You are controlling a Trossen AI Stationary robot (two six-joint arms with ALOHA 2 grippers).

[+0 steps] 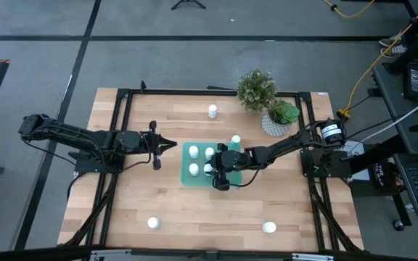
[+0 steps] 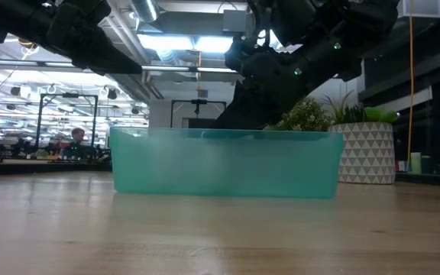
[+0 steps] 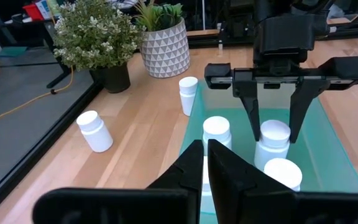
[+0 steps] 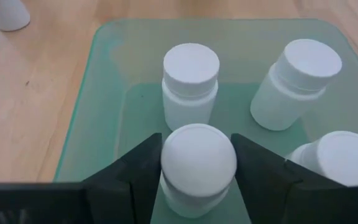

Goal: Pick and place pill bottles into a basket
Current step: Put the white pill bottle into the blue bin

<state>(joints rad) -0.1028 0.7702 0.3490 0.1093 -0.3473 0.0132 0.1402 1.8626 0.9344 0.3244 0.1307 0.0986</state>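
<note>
The teal basket (image 1: 185, 163) sits mid-table with several white pill bottles standing in it, all of them upright (image 4: 190, 84). My right gripper (image 1: 216, 172) reaches into the basket from the table's right and is part open around one pill bottle (image 4: 197, 158). My left gripper (image 1: 169, 143) hovers shut just left of the basket, above the table, touching nothing. Loose pill bottles stand on the wood: one by the basket's far right corner (image 1: 236, 140), one farther back (image 1: 212, 110), two near the front edge (image 1: 152, 223) (image 1: 269, 227). My right gripper straddles the pill bottle at its cap (image 4: 169, 155), one finger (image 4: 138, 168) on each side. The fingers slant down from the table's right. The bottle stands upright inside the basket (image 3: 273, 140); another bottle hides its base, so I cannot tell whether it rests on the floor.
A leafy plant (image 1: 256, 88) and a white patterned pot (image 1: 280, 119) stand at the back right, close to the right arm. A black frame rail (image 1: 122, 130) runs round the tabletop. Bare wood lies in front of the basket.
</note>
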